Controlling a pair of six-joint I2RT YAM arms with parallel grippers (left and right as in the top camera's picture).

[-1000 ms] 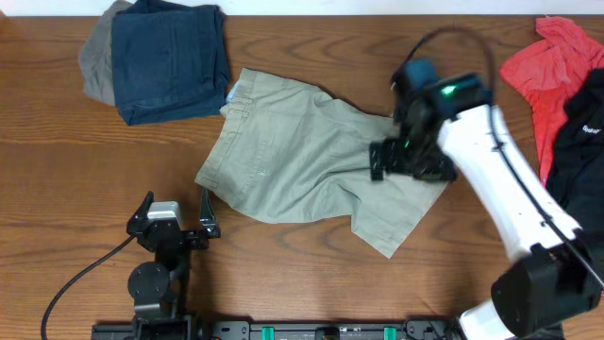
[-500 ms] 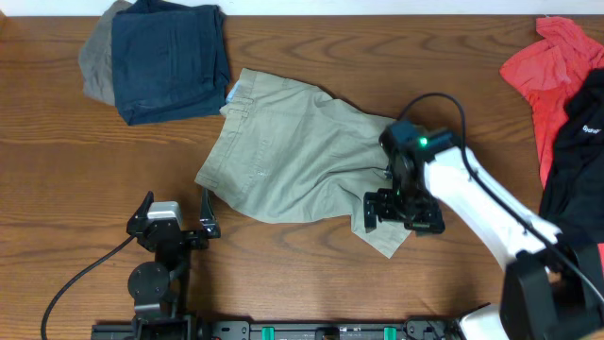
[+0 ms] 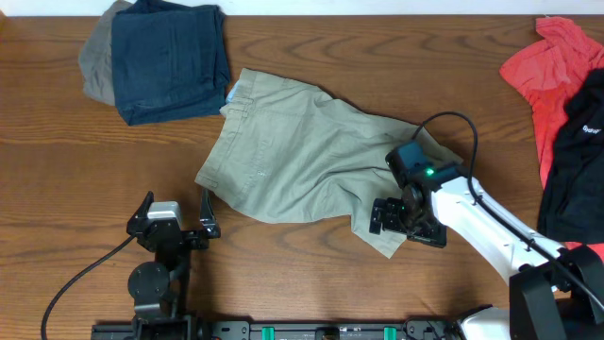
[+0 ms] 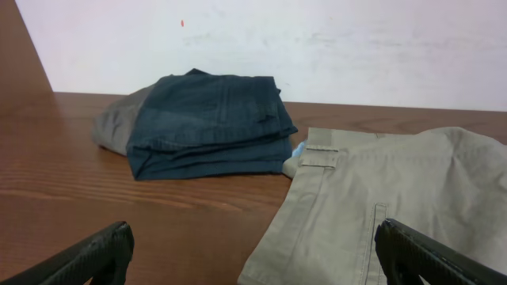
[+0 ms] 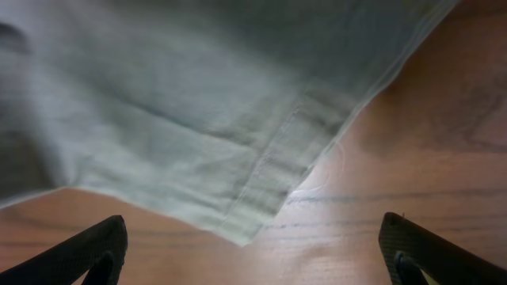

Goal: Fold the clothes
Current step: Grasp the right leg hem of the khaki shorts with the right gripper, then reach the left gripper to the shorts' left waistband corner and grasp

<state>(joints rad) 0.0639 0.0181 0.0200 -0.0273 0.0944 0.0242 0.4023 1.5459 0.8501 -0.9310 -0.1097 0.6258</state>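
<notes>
Navy garment lies well ahead of the left gripper, which is spread wide and empty. Shorts lie just ahead-right of it. Their hem corner sits between the right gripper fingers, which are fully apart and grip nothing.

Nothing legible to me in any view. Small white print on black garment, far right of overhead view: too small, can't make out letters. Blue tag at waistband of shorts, also seen from my left wrist: lettering, if any, not legible.
</notes>
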